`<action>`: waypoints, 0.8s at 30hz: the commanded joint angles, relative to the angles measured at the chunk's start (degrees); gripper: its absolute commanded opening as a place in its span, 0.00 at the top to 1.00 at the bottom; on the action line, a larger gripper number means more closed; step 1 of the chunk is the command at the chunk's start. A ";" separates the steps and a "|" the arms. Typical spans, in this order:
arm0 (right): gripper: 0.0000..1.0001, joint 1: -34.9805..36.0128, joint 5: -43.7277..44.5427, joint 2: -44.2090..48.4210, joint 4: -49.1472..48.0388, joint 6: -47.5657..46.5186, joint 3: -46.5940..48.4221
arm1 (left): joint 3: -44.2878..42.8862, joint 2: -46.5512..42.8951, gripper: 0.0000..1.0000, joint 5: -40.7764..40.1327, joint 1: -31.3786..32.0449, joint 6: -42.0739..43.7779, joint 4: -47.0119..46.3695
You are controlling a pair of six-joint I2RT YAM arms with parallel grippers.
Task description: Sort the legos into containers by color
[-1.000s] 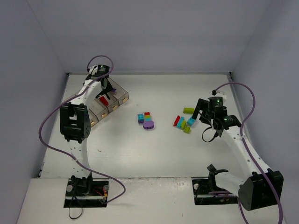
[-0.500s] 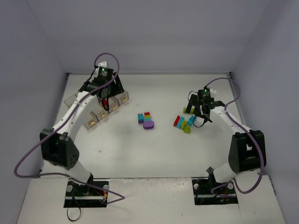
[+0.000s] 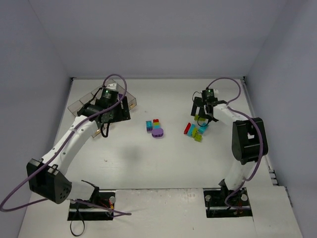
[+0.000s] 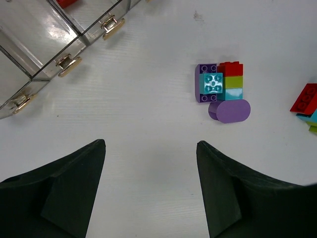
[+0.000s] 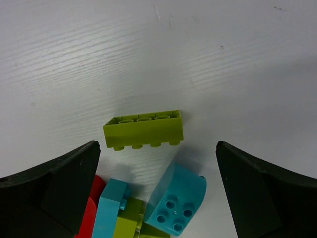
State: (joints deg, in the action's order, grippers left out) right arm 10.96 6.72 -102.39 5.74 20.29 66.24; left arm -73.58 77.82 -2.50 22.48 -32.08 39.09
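Lime lego (image 5: 143, 130) between spread right fingers (image 5: 64, 193)

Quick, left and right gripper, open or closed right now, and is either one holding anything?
Left gripper: open, holding nothing.
Right gripper: open, holding nothing, poised over a lime green brick.

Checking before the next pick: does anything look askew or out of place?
The long green brick in front of the open right gripper lies tipped on its side, studs pointing sideways. Nothing looks spilled or damaged.
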 commanded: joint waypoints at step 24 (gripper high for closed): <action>0.97 13.54 -9.95 11.74 -17.15 -22.11 -4.79 | -7.18 -1.45 0.32 10.65 -0.24 7.55 0.11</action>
State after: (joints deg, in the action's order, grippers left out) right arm 19.07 2.59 -101.34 -3.49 6.81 62.65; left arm -75.29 76.23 2.46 22.48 -26.83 41.15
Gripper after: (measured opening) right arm 0.614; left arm 0.677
